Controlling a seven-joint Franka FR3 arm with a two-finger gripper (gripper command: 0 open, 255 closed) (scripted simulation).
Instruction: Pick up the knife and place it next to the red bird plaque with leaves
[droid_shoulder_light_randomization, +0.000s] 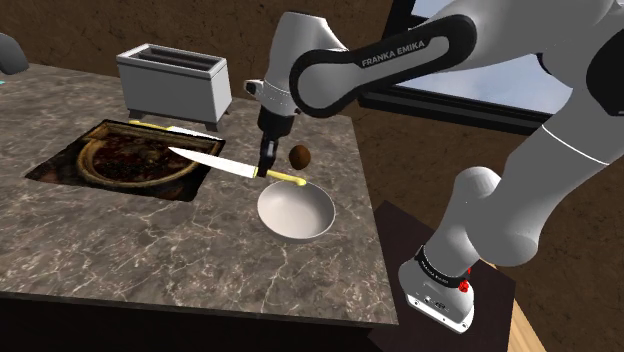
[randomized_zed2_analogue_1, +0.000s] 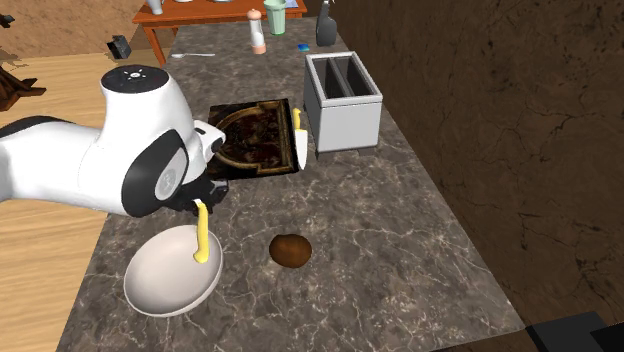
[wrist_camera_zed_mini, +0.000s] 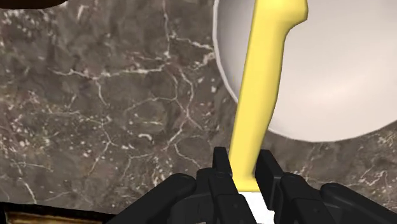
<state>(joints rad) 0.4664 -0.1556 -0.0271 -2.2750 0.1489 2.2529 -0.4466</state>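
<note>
Dark veined marble countertop (droid_shoulder_light_randomization: 150, 240) runs across my screens. My black two-finger gripper (droid_shoulder_light_randomization: 266, 168) is clamped on the yellow-handled, white-bladed knife (droid_shoulder_light_randomization: 215, 162) where handle meets blade. The knife looks lifted clear, with its handle over the round white bowl (droid_shoulder_light_randomization: 295, 212) at lower centre of the shoulder view and its tip above the dark reddish framed plaque (droid_shoulder_light_randomization: 130, 160) at centre left. I judge the pick-up done. Still to do: lower it beside the plaque and release.
</note>
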